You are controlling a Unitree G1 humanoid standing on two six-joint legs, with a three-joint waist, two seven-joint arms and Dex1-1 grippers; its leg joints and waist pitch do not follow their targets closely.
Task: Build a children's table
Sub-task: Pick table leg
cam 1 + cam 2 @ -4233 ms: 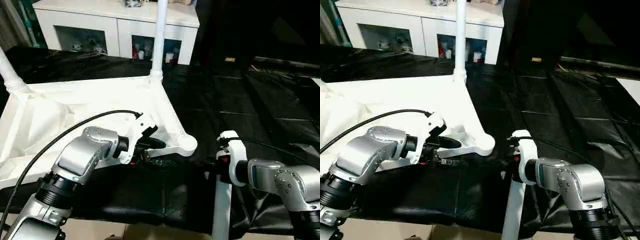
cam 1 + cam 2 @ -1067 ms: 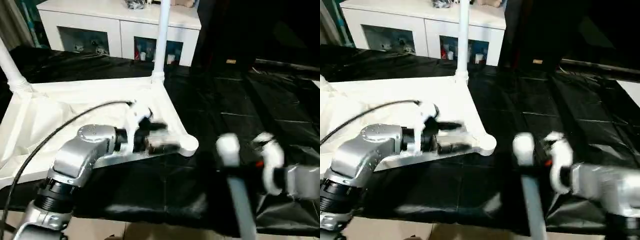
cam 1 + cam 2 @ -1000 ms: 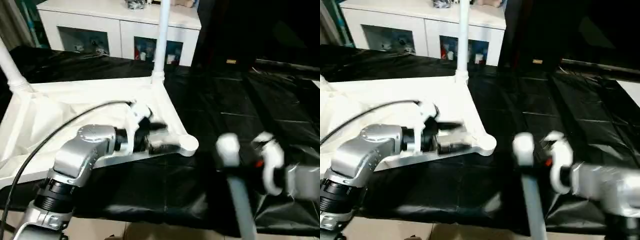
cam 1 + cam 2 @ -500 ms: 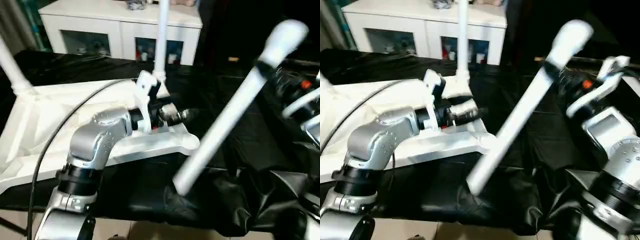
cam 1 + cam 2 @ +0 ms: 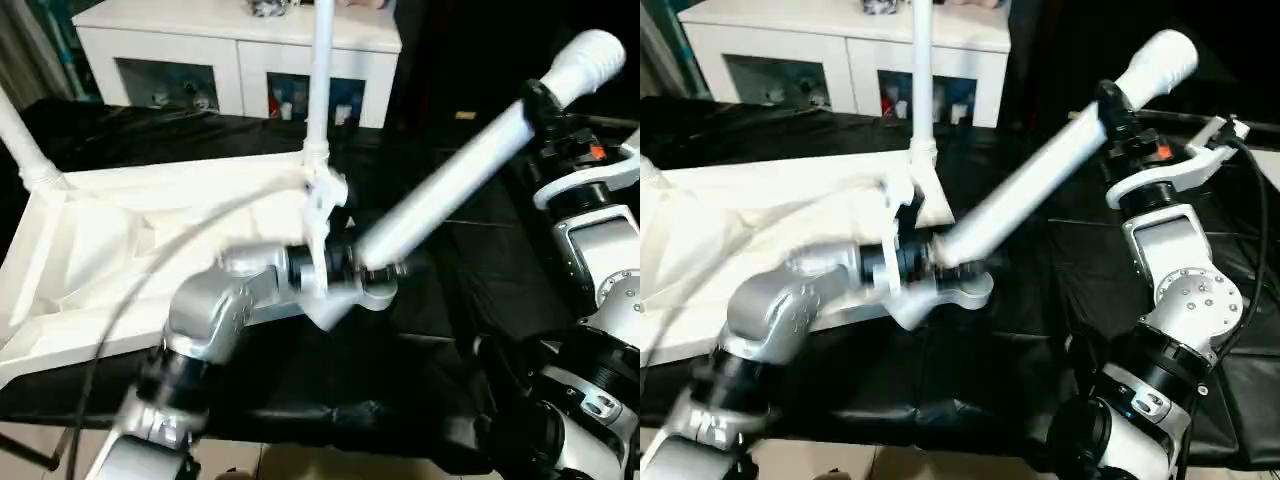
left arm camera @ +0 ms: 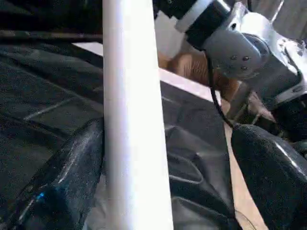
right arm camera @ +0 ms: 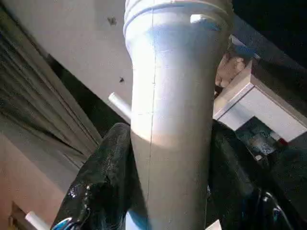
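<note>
**Third leg going to the near corner socket**

Head cams: children's table (image 5: 150, 240) lies upside down on the black work table (image 5: 480, 260), two legs already upright in the far sockets. My right gripper (image 5: 1118, 112) is clamped on the loose leg (image 5: 470, 170) near its fat end, leg slanting down toward the near corner socket (image 5: 378, 290). Left gripper (image 5: 360, 268) sits right at that corner by the leg's lower tip; blurry here, so contact w/ the tip is unclear. White cabinet (image 5: 240, 50) in the bg.

Left wrist: leg (image 6: 134, 120) runs between my two black fingers (image 6: 72, 177), touching one, other finger well apart, so the jaws are spread, not gripping.

Right wrist: both fingers (image 7: 103, 177) pressed against the leg (image 7: 168, 120) on either side, firm pinch.

To do it well, imo: leg is too slanted to seat. Bring the right arm up so the tube stands approx square to the tabletop, fat end down and centred over the socket, then push straight down. Use the left as a guide at the fat end or to steady the corner, else the table could slide on the slick cover.
</note>
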